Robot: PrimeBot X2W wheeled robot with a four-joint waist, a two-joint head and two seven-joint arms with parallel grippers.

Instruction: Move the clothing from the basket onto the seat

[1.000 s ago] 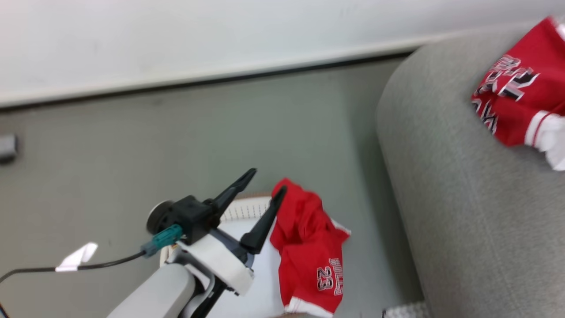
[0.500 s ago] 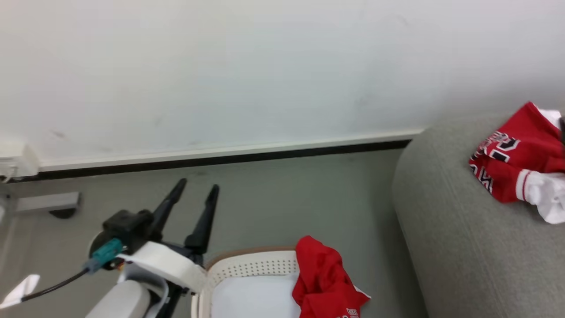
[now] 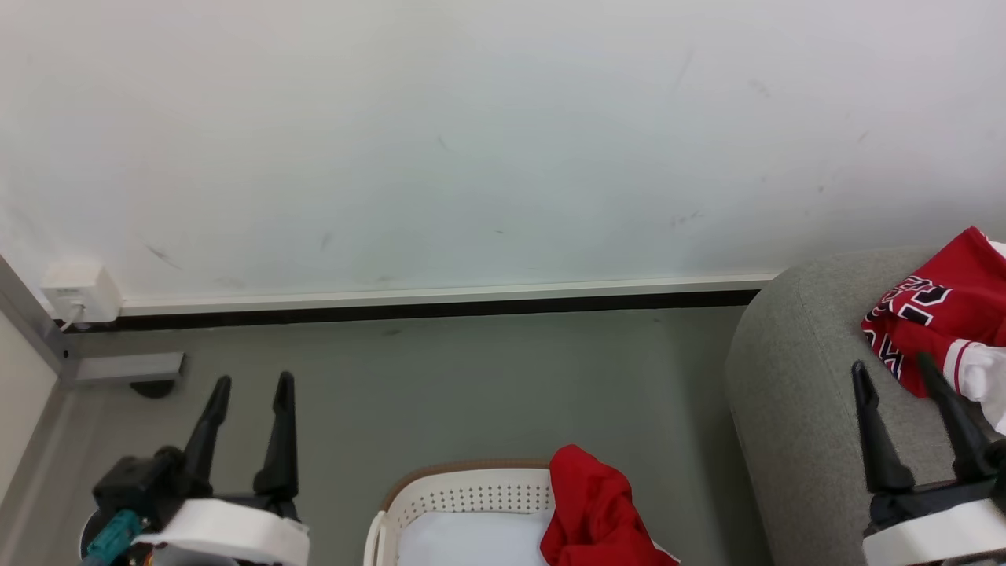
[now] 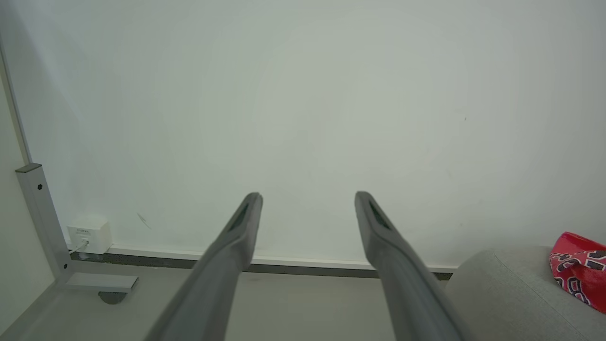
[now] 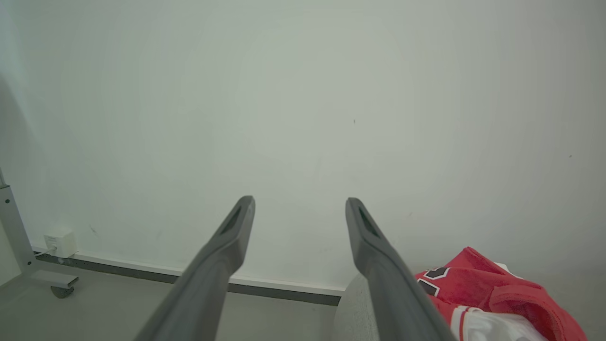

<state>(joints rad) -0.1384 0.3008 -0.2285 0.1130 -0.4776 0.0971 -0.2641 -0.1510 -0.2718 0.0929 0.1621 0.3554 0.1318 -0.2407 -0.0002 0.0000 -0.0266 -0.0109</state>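
Basket (image 3: 464,494): small oval white plastic with a perforated wall and brown rim. It sits on the grey floor (image 3: 471,377), just left of the seat (image 3: 794,393). Pale flat pad (image 3: 471,544) lies inside it.

Red jersey (image 3: 597,511): soft crumpled fabric, draped over the basket's right rim, partly inside and partly hanging outside.

Second jersey (image 3: 939,318): red with white trim and black-and-white block lettering. It lies bunched on top of the seat at its left end.

Seat: bulky grey woven upholstery with a rounded left corner.

Left tool (image 3: 254,380): two long dark tapered fingers, moderately spread, nothing between them. It hangs over bare floor left of the basket, clear of it.

Right tool (image 3: 890,362): same spread, empty, above the seat's left end. In the head view one fingertip overlaps the second jersey's edge; contact can't be told.

Wall (image 3: 503,157) is smooth white with light scuffs, and a white-over-black skirting (image 3: 440,303) runs along the floor line. Small white socket box (image 3: 78,289) is low on the wall at left, above a grey metal leg (image 3: 118,367).
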